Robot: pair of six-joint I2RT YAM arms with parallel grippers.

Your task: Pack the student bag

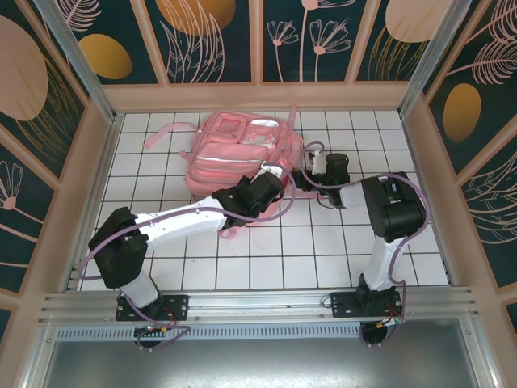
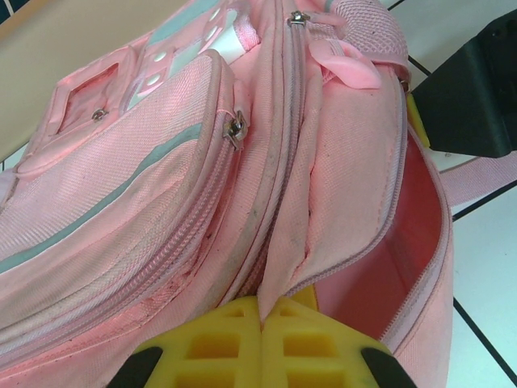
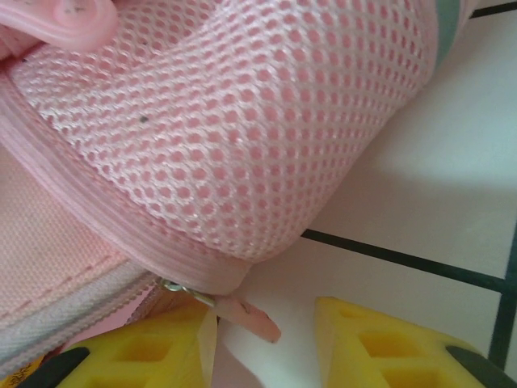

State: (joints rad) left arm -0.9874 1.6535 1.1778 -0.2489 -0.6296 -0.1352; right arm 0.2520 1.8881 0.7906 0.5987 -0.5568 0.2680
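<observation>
Student bag (image 1: 234,149) lies open on the table, with both tools at its mouth

I see the student bag lying flat near the far side of the white tiled table (image 1: 323,250), a bit left of the middle. Its front pockets face up, and its thin straps spill onto the tiles around it. It is pink all over, with a pale shiny strip across the front.

My left tool (image 2: 262,323) is at the bag's near right corner. Its two yellow fingers (image 2: 210,352) are pressed together. A fold of the bag's cloth runs down between them, so the tool is pinching the edge of the big pocket (image 2: 388,242). Right beside that fold the big pocket gapes open, and I can look into its pink inside.

My right tool (image 3: 262,311) sits just to the right of the left one, at the same corner of the bag. Its fingers are spread, with a clear gap between them. A small pink zip pull (image 3: 257,323) hangs down into that gap, close against one finger and well apart from the other. Nothing is squeezed there. Just above it, the bag's mesh pocket (image 3: 242,121) bulges out over the tiles.

From above, the two tools nearly meet.
</observation>
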